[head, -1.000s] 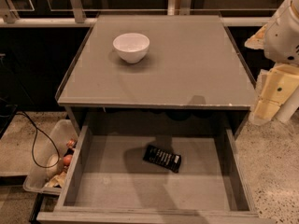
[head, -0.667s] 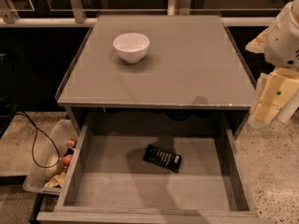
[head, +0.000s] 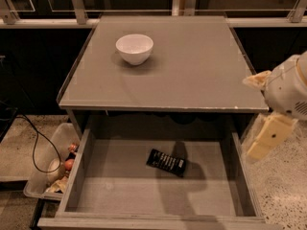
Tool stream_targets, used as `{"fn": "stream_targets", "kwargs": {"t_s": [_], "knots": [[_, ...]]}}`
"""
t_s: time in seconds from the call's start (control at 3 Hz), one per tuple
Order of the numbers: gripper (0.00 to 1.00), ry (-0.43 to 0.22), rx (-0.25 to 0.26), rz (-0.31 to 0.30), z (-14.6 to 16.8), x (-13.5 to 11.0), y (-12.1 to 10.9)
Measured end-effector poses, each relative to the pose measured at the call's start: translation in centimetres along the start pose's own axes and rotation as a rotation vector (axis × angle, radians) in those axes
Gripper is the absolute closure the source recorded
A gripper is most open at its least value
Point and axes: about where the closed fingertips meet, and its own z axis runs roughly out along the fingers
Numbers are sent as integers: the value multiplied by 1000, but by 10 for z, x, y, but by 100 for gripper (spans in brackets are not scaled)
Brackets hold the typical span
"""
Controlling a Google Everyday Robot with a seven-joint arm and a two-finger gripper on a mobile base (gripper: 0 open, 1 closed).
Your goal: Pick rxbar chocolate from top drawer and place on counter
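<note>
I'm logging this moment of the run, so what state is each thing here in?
top drawer: pulled open.
rxbar chocolate: lying flat on the drawer bottom, at an angle, untouched.
counter: carries only the bowl.
white bowl: upright, looks empty.
clear plastic bin: on the floor left of the cabinet, holding small items.
gripper: right of the cabinet, outside the drawer.

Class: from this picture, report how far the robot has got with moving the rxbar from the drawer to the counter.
Done: the drawer stands open. In hand: the gripper hangs off the counter's right front corner, outside the drawer and apart from the rxbar. Left: the grasp, lift and placing; the rxbar lies flat on the drawer bottom, and the counter holds only a bowl.
</note>
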Motion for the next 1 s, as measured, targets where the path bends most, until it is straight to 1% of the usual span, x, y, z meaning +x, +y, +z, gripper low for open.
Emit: {"fn": "stream_targets", "kwargs": {"t_s": [0.33,0.67,1.0], "knots": [[0,-157,15,-18,35,0,18],[0,-232,55,-54,33,-13,16],[0,-239,56,-54,33,-14,20]]}}
